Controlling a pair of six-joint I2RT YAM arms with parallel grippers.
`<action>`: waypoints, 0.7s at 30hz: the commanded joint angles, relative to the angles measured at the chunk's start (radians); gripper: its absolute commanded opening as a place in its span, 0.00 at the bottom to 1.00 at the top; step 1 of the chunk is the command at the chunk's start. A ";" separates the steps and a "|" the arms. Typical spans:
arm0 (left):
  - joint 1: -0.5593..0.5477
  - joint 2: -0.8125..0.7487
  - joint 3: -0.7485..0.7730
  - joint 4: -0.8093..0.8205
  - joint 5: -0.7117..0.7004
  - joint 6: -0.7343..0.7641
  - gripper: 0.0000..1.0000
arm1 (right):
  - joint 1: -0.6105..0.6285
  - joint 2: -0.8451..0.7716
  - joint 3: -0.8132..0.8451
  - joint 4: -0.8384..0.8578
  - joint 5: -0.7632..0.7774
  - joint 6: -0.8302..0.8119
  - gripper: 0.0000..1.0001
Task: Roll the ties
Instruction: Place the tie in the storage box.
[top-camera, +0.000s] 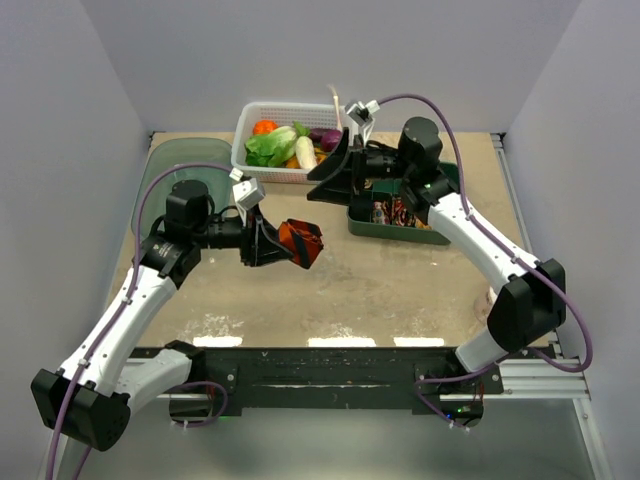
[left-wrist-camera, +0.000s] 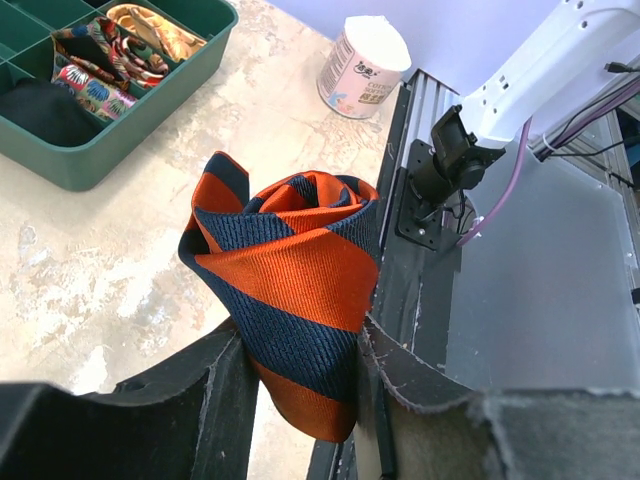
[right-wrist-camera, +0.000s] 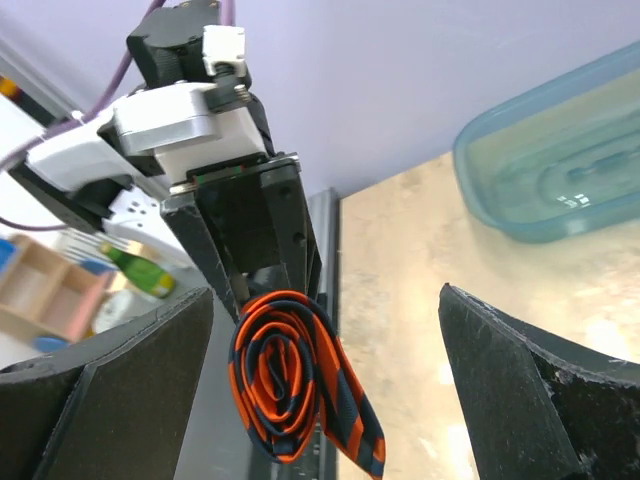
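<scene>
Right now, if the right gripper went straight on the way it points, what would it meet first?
Probably the rolled striped tie, held in the left gripper; depth is unclear.

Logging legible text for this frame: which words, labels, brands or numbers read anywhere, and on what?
No text reads clearly.
White-lidded cup: dark print on its label, too small and blurred to read.
Green bottle in the right wrist view: blurred, nothing legible.
Rolled tie: stripes only, no lettering.
</scene>
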 joint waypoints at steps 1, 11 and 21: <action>-0.002 -0.019 0.052 0.004 0.047 0.033 0.41 | 0.006 -0.015 -0.007 -0.175 0.022 -0.198 0.99; -0.002 -0.020 0.081 0.016 0.082 0.029 0.42 | 0.026 -0.061 0.005 -0.269 -0.002 -0.288 0.99; -0.003 0.021 0.116 0.024 0.124 0.038 0.42 | 0.073 -0.081 0.014 -0.366 -0.053 -0.358 0.99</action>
